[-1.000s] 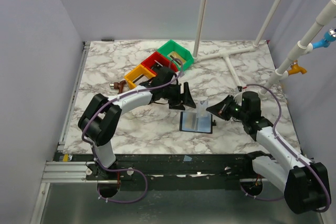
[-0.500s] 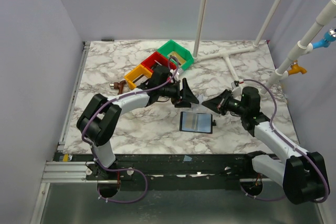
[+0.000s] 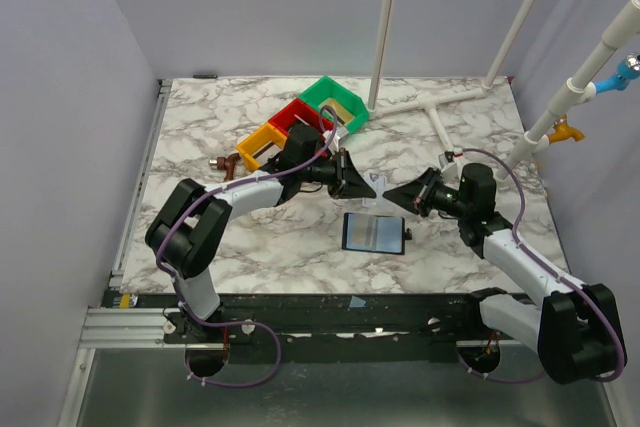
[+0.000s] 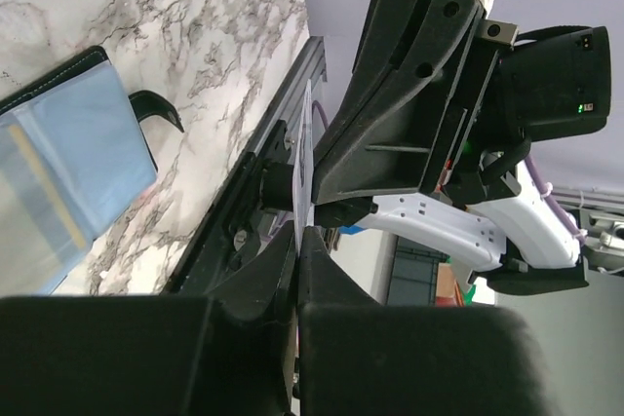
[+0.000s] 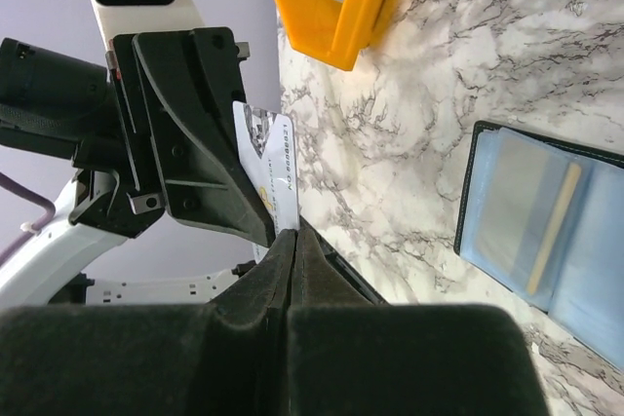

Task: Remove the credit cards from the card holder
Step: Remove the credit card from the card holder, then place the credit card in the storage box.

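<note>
Where the two arms meet: above the tabletop (image 3: pixel 200 127), just past the far edge of the wallet (image 3: pixel 374 233), with the two tools tip to tip.
Left tool (image 3: pixel 366 186): closed on the pale card (image 3: pixel 379 187). In its own wrist view the two fingers (image 4: pixel 249 289) press together, and the card runs into their tips edge-on as a thin white line.
Right tool (image 3: pixel 391 195): also closed on the same card. In its wrist view the tips pinch the card's lower corner, and the printed face is turned toward that camera, partly behind the left tool's black fingers.
Pale card: held in the air between both tools, clear of the wallet and off the tabletop.
Wallet: lying open and flat on the tabletop, its blue-grey inner faces up inside a black rim. It is nearer the arm bases than the tools are, and nothing touches it.
Tan-gold card (image 5: pixel 551 231): only a narrow strip shows, inside a clear pocket of the wallet.
Bins: a yellow bin (image 3: pixel 262 145), a red bin (image 3: pixel 297 119) and a green bin (image 3: pixel 338 99) stand in a slanting row beyond the left arm, well apart from the wallet.
</note>
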